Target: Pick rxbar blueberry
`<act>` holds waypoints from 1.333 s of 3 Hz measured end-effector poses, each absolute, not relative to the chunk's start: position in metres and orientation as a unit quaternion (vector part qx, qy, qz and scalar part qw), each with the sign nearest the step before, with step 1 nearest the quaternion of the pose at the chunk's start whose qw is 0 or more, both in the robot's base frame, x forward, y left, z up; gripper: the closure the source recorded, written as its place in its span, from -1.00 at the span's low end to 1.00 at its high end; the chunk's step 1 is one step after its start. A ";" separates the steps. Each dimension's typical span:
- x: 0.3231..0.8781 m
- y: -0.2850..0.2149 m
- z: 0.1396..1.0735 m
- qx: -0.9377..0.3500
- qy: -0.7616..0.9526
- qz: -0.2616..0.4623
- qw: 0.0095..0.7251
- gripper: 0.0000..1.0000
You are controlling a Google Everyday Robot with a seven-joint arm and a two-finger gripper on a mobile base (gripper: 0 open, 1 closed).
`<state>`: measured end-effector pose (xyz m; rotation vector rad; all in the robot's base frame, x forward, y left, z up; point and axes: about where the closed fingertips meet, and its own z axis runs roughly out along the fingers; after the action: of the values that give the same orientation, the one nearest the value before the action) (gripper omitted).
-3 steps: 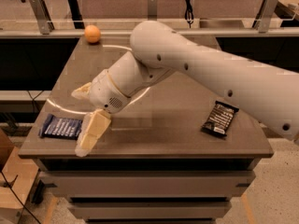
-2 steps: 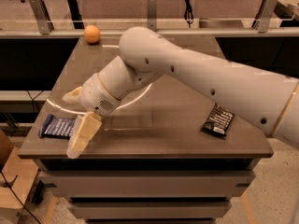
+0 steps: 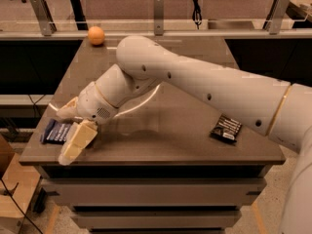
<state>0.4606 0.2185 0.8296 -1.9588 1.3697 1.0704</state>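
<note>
Holds gripper (image 3: 63, 135), jaws apart, over table's (image 3: 170, 130) eight o'clock corner; finds rxbar blueberry (image 3: 52, 130) just toward nine o'clock, long axis nine-to-three.

End effector (image 3: 63, 137) farther left, now just beside rxbar blueberry (image 3: 52, 131).

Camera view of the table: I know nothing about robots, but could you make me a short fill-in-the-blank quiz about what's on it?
1. The round fruit at the far edge of the table is ____ in colour.
2. The robot's tool is down at the snack bar whose wrapper is dark ____.
3. The number of wrapped bars on the table is ____; the other bar is black.
Missing words: orange; blue; two.
</note>
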 end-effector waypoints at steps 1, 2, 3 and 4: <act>0.464 0.216 0.830 -0.719 0.512 0.391 0.261 -0.20; 0.467 0.211 0.831 -0.716 0.518 0.386 0.264 0.28; 0.470 0.208 0.831 -0.713 0.521 0.385 0.267 0.74; 0.471 0.204 0.836 -0.712 0.521 0.381 0.274 1.00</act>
<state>0.4712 0.2041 0.8360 -1.9160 1.4017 1.0259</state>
